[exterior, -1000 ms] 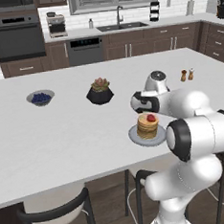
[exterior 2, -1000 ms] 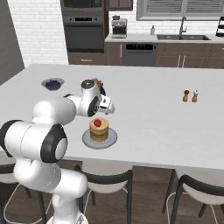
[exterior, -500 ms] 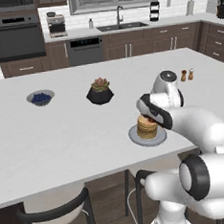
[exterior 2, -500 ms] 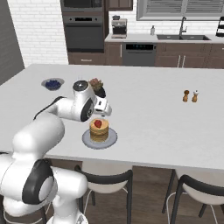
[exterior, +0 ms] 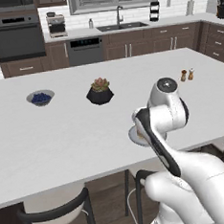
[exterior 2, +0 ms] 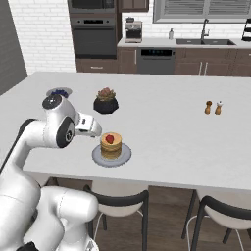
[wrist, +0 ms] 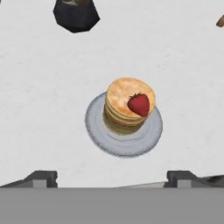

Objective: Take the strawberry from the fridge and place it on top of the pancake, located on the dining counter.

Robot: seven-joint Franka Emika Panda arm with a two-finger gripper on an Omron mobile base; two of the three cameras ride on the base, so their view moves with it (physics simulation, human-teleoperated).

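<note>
Strawberry off-centre atop pancake

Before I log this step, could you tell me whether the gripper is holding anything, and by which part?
Nothing is held: the gripper is open and empty, above the strawberry resting on the pancake.

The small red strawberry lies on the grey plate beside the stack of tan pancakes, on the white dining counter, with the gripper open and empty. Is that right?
Not quite. The small red strawberry lies on top of the stack of tan pancakes, not beside it on the grey plate; the hand view shows this clearly. The rest stands: the plate sits on the white dining counter, and the gripper is open and empty.
</note>
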